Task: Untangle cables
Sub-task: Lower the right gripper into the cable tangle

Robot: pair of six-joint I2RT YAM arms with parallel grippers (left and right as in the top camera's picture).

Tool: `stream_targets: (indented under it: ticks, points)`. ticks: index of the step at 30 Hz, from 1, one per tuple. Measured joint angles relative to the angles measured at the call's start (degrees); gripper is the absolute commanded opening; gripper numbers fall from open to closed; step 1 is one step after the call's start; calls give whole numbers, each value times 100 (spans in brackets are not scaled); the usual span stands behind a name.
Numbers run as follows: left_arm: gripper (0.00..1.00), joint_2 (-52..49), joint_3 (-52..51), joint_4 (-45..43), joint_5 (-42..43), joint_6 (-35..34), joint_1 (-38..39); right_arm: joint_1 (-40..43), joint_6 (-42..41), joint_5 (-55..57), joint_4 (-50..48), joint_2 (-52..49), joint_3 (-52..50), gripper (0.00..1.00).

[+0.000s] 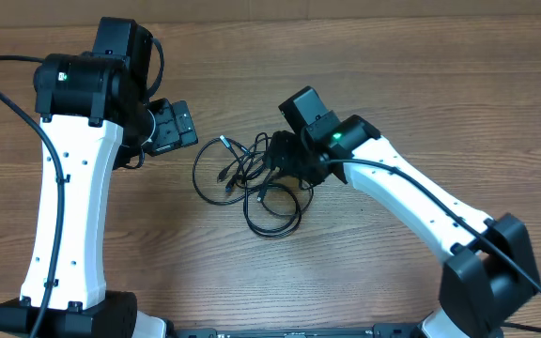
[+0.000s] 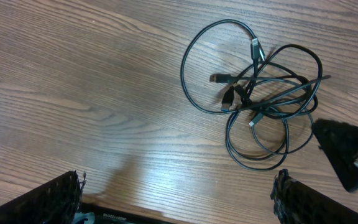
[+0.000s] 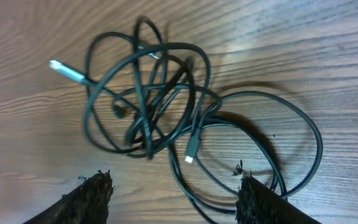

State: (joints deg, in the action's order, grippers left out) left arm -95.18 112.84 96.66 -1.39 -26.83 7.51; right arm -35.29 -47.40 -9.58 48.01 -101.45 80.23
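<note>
The cables [image 1: 252,174] are thin black cords lying in one tangled heap of loops on the wooden table [image 1: 393,75]. My left gripper [image 1: 172,129] hangs to the left of the heap, open, and its wrist view shows only bare wood between its fingers [image 2: 50,199], with the cables [image 2: 253,93] further off at the upper right. My right gripper [image 1: 285,155] is over the heap's right side, open. In the right wrist view the cables [image 3: 148,118] lie just ahead, one loop runs across the gap between the fingertips [image 3: 92,196], and a white plug end [image 3: 190,157] points toward them.
A silvery plug [image 3: 67,71] sticks out at the tangle's far left. The right gripper's black body [image 2: 350,155] shows at the edge of the left wrist view. Both white arms reach in from the near table edge [image 1: 280,330].
</note>
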Motion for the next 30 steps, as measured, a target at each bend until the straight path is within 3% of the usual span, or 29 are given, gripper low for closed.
stream_targets:
  ticks: [11,20,30]
  points:
    - [100,0,0,2,-20,0,0,72,-59,-7,-376,-275,-2,66]
    - [100,0,0,0,-61,0,0,702,-249,-11,-350,-275,-2,59]
    - [100,0,0,0,-81,0,0,356,-748,-127,-251,-278,-2,60]
